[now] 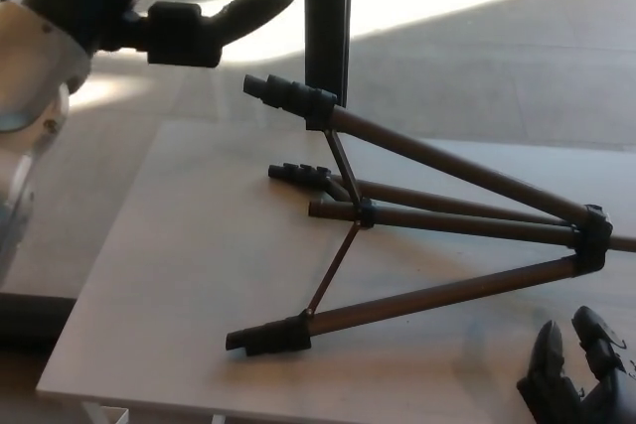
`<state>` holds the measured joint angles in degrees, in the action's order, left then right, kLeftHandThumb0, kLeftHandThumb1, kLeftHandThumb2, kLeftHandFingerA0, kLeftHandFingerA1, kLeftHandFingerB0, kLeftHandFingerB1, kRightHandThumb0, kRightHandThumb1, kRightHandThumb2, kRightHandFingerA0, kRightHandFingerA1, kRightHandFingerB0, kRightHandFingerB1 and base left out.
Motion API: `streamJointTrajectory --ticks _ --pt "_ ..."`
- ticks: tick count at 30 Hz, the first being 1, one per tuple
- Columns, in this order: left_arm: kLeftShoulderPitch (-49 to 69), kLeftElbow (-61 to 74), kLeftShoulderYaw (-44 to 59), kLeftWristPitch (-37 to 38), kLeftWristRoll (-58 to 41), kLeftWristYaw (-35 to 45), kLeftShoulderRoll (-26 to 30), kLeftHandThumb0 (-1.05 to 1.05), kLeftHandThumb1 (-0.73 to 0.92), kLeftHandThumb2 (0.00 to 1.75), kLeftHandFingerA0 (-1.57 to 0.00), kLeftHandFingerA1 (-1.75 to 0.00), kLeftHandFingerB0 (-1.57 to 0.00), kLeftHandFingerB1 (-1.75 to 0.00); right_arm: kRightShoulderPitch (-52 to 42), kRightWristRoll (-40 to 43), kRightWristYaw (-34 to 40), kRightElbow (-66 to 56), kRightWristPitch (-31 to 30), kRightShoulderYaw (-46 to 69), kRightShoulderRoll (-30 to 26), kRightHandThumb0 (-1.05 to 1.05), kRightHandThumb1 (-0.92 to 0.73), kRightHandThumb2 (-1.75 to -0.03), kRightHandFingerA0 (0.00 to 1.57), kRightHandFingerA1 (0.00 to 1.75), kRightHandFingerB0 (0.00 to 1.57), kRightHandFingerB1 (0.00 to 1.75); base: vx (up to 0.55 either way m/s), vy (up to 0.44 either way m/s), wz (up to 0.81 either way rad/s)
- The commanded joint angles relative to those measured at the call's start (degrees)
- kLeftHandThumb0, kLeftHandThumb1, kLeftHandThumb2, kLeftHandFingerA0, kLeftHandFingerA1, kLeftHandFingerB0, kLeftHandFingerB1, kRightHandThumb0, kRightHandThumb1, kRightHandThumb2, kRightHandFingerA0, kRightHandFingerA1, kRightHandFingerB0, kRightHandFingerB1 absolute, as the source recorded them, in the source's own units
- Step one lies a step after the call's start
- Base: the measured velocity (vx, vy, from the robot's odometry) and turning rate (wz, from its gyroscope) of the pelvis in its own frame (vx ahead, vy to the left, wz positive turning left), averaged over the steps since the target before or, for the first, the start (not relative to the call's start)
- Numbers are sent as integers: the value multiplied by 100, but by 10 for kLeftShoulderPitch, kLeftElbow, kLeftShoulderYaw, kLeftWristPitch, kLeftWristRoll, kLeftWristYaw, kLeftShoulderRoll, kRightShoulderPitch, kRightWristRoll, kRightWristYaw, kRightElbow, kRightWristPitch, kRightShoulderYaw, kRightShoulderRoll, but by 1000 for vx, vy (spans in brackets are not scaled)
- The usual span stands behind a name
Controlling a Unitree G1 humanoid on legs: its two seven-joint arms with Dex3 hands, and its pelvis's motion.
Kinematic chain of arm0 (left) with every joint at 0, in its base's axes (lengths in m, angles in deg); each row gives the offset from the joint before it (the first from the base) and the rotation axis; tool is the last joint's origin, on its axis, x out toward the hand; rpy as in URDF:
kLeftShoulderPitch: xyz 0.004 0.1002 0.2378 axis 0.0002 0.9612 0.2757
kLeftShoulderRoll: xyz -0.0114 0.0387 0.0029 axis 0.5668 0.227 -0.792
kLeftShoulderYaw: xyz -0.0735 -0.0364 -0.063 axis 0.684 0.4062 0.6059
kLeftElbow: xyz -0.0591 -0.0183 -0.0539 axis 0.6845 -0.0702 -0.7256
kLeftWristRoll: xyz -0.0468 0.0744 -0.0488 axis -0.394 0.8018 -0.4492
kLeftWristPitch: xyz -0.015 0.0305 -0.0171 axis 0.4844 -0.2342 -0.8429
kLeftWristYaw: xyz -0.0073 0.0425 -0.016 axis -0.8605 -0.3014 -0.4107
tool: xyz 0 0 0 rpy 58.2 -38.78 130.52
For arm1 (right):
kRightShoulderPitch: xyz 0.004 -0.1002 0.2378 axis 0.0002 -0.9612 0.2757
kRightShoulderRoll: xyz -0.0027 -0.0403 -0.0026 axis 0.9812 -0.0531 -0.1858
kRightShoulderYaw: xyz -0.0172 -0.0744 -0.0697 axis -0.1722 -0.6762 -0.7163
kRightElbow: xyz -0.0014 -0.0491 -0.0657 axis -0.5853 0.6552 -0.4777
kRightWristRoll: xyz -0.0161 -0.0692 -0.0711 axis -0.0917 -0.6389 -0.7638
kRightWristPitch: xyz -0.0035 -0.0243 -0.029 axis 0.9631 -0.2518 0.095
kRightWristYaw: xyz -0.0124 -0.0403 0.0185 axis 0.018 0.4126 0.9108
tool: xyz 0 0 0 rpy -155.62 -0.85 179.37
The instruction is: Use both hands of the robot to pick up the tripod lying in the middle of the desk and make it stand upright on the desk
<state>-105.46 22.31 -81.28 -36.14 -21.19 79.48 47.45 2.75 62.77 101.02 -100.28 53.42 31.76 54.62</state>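
the tripod [437, 235] lay on its side across the desk [199, 255], legs spread, not yet gripped, so the whole lift remained, while the left hand [174, 17] above held nothing with fingers apart, the right hand [581, 374] likewise empty (no containers were visible).

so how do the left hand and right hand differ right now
The left hand is raised at the top left, off the desk's far edge, near the tripod's raised foot; the right hand sits low at the bottom right, beside the tripod's hub end. The left shows with its pale forearm; of the right only the fingertips show. Both are black and hold nothing.
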Motion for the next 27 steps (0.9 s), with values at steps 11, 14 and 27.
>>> streamJointTrajectory --ticks 11,14,27 --pt "-315 -309 -429 172 470 -51 -118 -80 48 89 -31 -47 -33 -44 -11 72 71 33 21 23 152 -71 -59 -94 16 63 11 50 0 0 0" --pt "-323 -335 -462 170 491 -64 -127 -84 63 60 -31 -44 -38 -32 -9 79 70 36 24 28 151 -71 -60 -95 19 65 12 50 0 0 0" --pt "-343 -412 -560 144 512 -108 -175 -87 66 61 -29 -47 -35 -34 7 84 66 44 28 33 141 -71 -59 -96 22 67 12 50 0 0 0"
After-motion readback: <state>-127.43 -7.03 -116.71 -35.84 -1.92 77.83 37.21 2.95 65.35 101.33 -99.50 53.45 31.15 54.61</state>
